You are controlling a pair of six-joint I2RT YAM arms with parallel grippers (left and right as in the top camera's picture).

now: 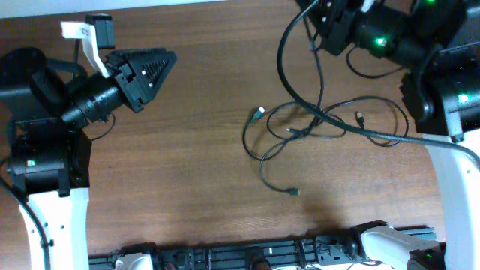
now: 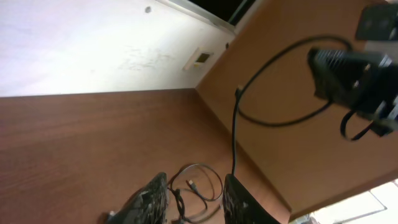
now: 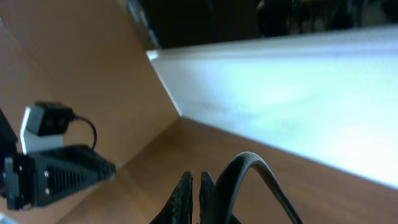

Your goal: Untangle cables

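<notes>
The cables [image 1: 319, 118] are seen lying as a loose tangle on the wooden table [image 1: 202, 157], right of centre, with the crossings gathered near the middle of the heap. The heap is stretched mainly left to right. One plug [image 1: 260, 111] is set at its left end, and one tail is trailed toward the near edge. A thicker black cable [image 1: 283, 56] from the right arm is draped across the tangle.

The left gripper [image 1: 163, 66] is held well apart at the far left and aimed rightward, so the tangle lies straight ahead of it and is framed between its fingers in the left wrist view. Its jaws are spread and nothing is held. The right gripper [image 3: 194, 186] is pressed together at the top, right of centre, just beyond the tangle and much nearer to it. Whether a cord is pinched there cannot be told. It is judged that the left-end plug would be met first by the left gripper, approached along the heap's long axis.
</notes>
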